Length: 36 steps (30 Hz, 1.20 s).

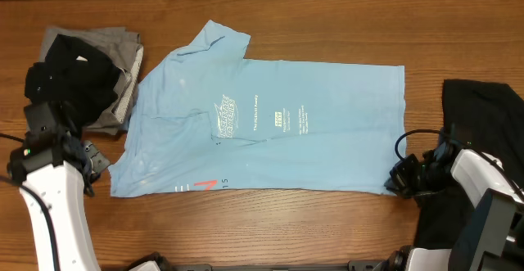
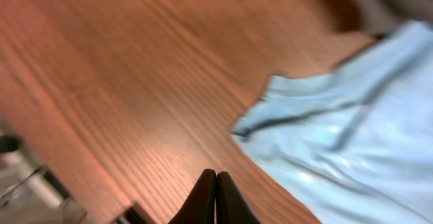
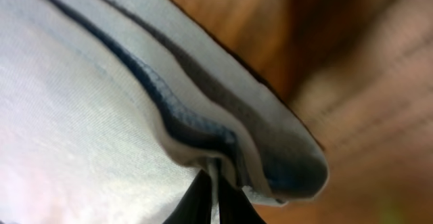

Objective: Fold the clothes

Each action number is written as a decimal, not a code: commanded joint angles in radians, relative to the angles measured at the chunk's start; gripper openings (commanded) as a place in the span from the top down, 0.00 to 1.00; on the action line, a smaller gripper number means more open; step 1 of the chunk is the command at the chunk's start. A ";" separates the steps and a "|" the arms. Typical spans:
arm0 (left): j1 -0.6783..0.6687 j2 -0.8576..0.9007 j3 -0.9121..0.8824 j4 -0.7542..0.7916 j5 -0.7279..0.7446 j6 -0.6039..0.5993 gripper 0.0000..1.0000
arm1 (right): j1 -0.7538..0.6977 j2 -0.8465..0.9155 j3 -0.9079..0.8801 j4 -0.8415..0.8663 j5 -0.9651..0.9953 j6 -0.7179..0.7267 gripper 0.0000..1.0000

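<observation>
My right gripper (image 3: 213, 173) is clamped on the hem of the sky-blue T-shirt (image 1: 311, 140) at its near right corner, with a doubled lip of cloth pinched between the tips. My left gripper (image 2: 216, 178) has its fingers pressed together on nothing, over bare wood just beside the shirt's near left corner. To fold cleanly I judge that the left needs to part, slide under that corner and take both layers, so the two hands lift the near edge evenly and carry it toward the far edge without dragging. The shirt lies flat across the middle of the desk (image 1: 327, 17), sleeve (image 1: 219, 42) pointing to the far edge, white print (image 1: 262, 119) centred, a pink-red mark (image 1: 209, 185) by the near hem, lightly creased on the left. A black and grey heap (image 1: 82, 70) sits at the far left corner, and a black garment (image 1: 483, 115) at the right edge.
</observation>
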 commanded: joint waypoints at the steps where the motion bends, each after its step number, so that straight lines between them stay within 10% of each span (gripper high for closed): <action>1: -0.007 -0.044 0.005 -0.008 0.190 0.124 0.94 | 0.004 -0.018 0.080 -0.066 0.044 -0.084 0.94; 20: -0.121 -0.050 0.005 -0.015 0.288 0.230 0.87 | -0.034 -0.076 0.014 -0.149 0.262 0.071 0.96; 25: -0.122 -0.050 0.005 -0.003 0.303 0.235 0.79 | -0.034 -0.088 0.021 -0.136 0.257 0.085 0.63; 36: -0.377 0.033 0.152 0.134 0.506 0.470 0.39 | -0.036 -0.207 0.361 -0.216 0.030 -0.062 0.47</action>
